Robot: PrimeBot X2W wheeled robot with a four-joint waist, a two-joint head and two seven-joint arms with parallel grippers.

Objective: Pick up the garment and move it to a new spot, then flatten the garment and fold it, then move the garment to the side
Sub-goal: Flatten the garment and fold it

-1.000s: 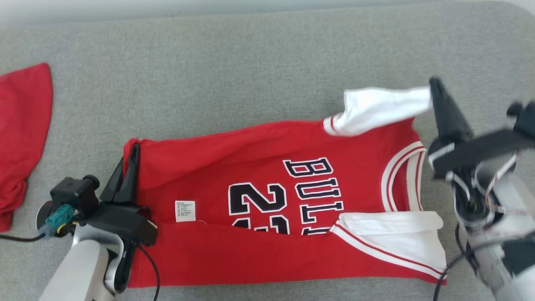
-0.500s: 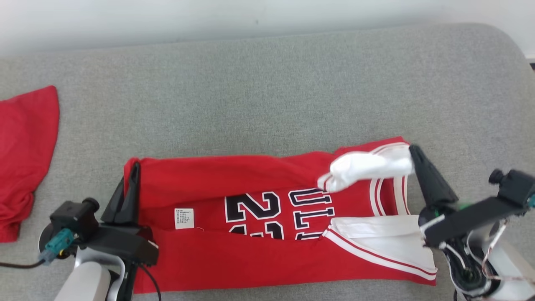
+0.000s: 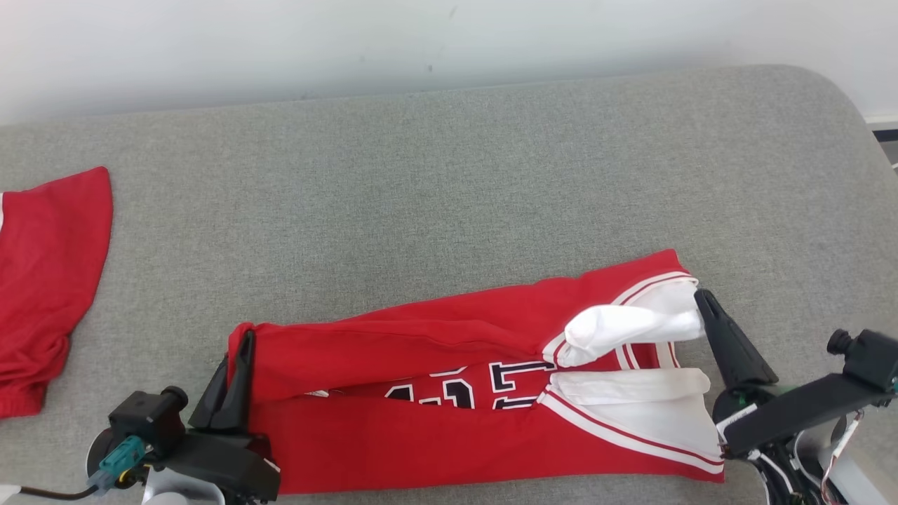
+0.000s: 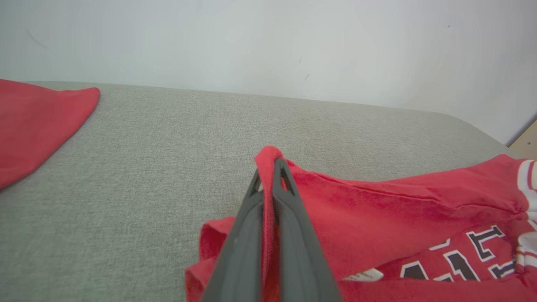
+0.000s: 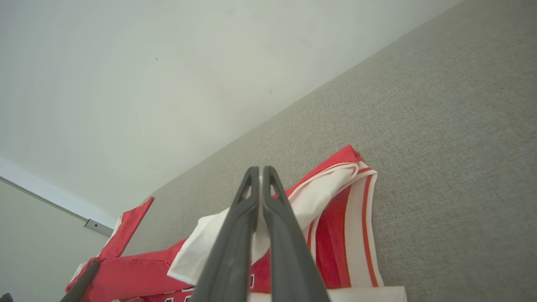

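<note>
The garment (image 3: 421,393) is a red basketball jersey with white sleeves and black-and-white lettering, lying along the near edge of the grey surface with its far long edge folded toward me. My left gripper (image 3: 243,344) is shut on the garment's red hem corner (image 4: 268,157) at the left end. My right gripper (image 3: 701,298) is shut on the white sleeve (image 3: 631,326) at the right end, holding that sleeve (image 5: 293,205) slightly lifted over the striped armhole. The near white sleeve (image 3: 652,403) lies flat.
A second red cloth (image 3: 49,280) lies at the left edge of the grey padded surface (image 3: 449,196), also seen as a red cloth (image 4: 37,121) in the left wrist view. A pale wall (image 3: 421,42) runs behind. The surface's rounded right corner (image 3: 835,98) is well beyond my right arm.
Both grippers have drawn the garment's far edge toward me, folding it over the lettering. The white sleeve came down and closer. The head camera has also tilted, showing more wall.
</note>
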